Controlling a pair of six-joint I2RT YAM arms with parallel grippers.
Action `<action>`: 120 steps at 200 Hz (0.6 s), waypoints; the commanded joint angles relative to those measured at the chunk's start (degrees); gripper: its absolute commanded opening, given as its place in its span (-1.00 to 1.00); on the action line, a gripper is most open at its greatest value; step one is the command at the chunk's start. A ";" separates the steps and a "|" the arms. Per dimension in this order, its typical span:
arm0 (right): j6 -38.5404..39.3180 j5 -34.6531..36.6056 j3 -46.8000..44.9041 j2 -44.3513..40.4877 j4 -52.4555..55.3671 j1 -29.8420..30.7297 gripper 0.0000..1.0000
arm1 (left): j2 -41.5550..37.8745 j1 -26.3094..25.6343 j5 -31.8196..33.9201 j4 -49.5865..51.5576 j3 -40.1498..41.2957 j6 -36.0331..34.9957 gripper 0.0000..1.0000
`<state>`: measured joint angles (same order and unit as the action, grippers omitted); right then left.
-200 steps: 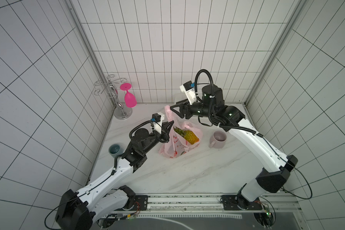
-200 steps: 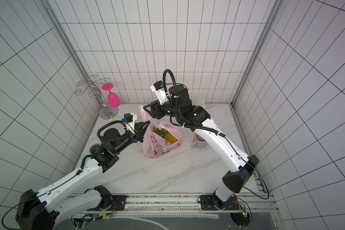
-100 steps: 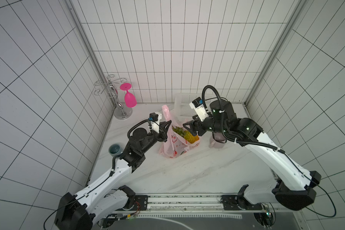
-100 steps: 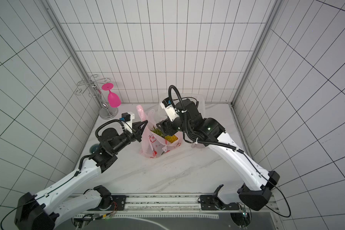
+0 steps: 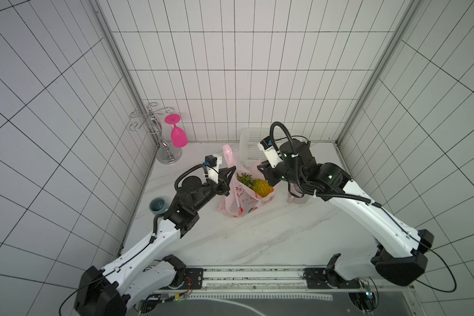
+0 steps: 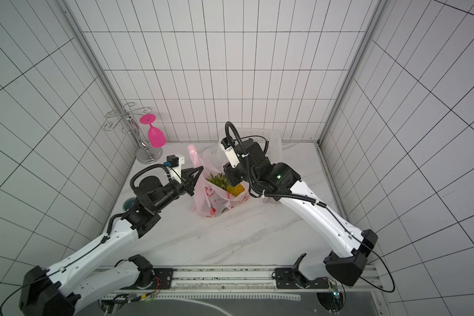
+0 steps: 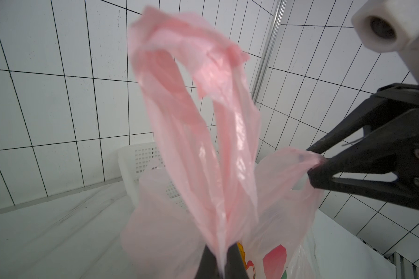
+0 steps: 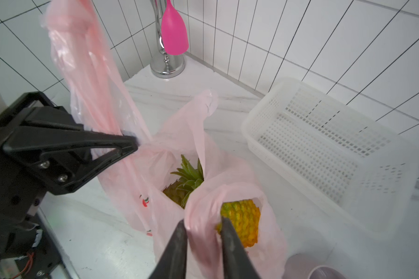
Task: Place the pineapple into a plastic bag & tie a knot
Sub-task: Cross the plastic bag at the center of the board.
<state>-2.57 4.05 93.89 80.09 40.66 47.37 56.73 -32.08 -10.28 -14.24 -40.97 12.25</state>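
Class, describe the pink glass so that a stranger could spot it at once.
Go to the table's back corner on the robot's left, where a chrome rack stands. The pink glass hangs from it upside down, foot up. It alone is hot pink, unlike the pale, crinkly bag nearby.

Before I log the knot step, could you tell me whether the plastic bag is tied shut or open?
Open: the plastic bag gapes at the top, the pineapple shows inside, its two handles held apart, unknotted.
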 commanded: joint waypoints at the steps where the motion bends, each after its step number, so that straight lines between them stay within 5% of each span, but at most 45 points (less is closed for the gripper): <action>1: 0.55 -0.01 -1.41 0.74 -2.05 0.17 -1.00 | -1.73 0.35 -0.66 0.48 -0.33 1.01 -1.00; 76: 3.36 -10.65 10.34 -1.96 -8.04 0.17 -1.00 | -6.35 7.62 -10.59 31.11 -15.15 -3.80 -1.00; 120: 1.62 -17.15 8.95 -0.16 -10.23 0.13 -1.00 | -5.77 11.92 -14.27 36.98 -16.24 -5.23 -1.00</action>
<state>-1.04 -7.53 97.12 80.25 35.81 47.35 51.37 -22.35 -20.38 19.16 -55.24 8.75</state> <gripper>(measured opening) 0.047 0.047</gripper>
